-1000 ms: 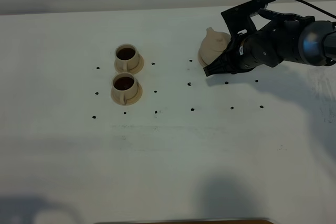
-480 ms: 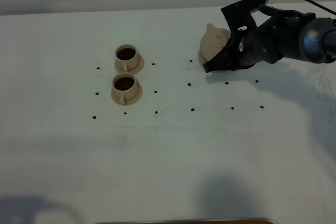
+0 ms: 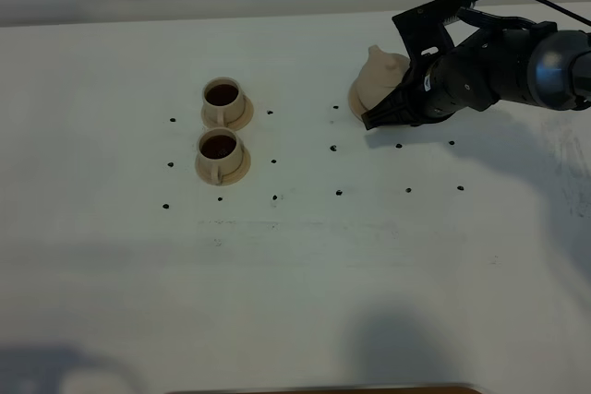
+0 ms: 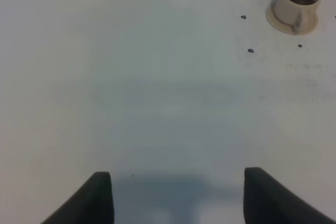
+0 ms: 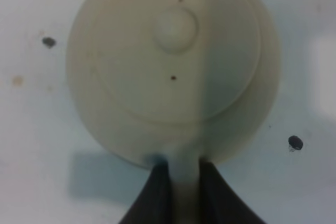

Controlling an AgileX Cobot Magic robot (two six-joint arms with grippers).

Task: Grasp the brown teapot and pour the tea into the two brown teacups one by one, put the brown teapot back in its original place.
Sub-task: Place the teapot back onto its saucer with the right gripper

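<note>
- The brown teapot (image 3: 377, 83) sits near the far right corner of the counter (image 3: 295, 283), apparently on its saucer, which I cannot clearly separate from the pot.
- The right end effector (image 5: 182, 179) is clamped on the teapot's loop handle — the wrist view shows both fingers pinching a thin tan strip at the pot's edge.
- The left end effector (image 4: 176, 195) hangs over bare counter with its fingers apart, holding nothing.
- Handling, as I judge it: fired clay, so stiff, brittle and smooth; likely lighter now, since tea shows in the cups. The handle is the only sensible hold, and the knobbed lid may slip if tipped.
- Count: one teapot; two brown teacups (image 3: 223, 156) on small saucers near the counter's middle-left, one behind the other — both showing dark tea (image 3: 219, 146).
- Small black dots (image 3: 340, 193) mark the counter.
</note>
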